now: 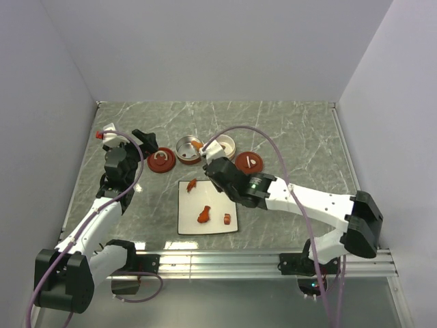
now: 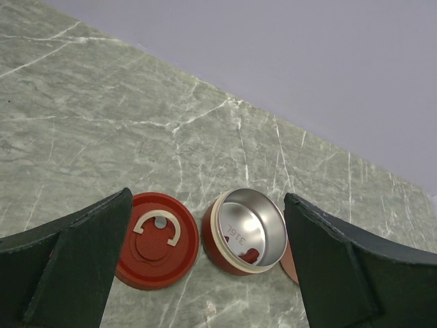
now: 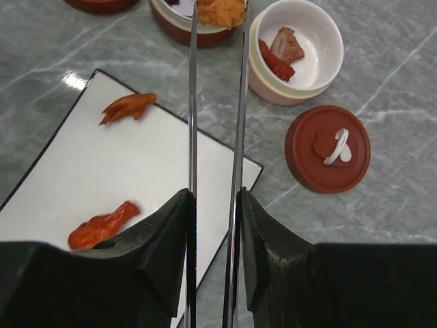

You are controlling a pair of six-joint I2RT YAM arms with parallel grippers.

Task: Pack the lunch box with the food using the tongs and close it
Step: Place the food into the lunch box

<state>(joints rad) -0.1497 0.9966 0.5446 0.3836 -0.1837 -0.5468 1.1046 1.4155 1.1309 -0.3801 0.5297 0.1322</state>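
Observation:
My right gripper [image 3: 213, 195] [image 1: 216, 166] is shut on the tongs [image 3: 193, 102], their two slim arms pressed between its fingers. The tong tips pinch an orange piece of food [image 3: 220, 10] above the steel-lined red lunch box bowl [image 1: 189, 149] [image 2: 246, 232], which has a red piece [image 2: 251, 255] inside. The white-lined bowl [image 3: 297, 51] [image 1: 222, 145] holds red and brown pieces [image 3: 280, 51]. On the white plate [image 1: 207, 229] lie three orange pieces [image 1: 192, 183] [image 1: 203, 214] [image 1: 226, 219]. My left gripper [image 1: 143, 140] [image 2: 206, 225] hangs open and empty to the left of the steel bowl.
Two round red lids with white handles lie on the marble table: one [image 1: 162, 161] [image 2: 156, 239] left of the steel bowl, the other [image 1: 250, 162] [image 3: 328, 147] right of the white-lined bowl. Grey walls close in the table on three sides.

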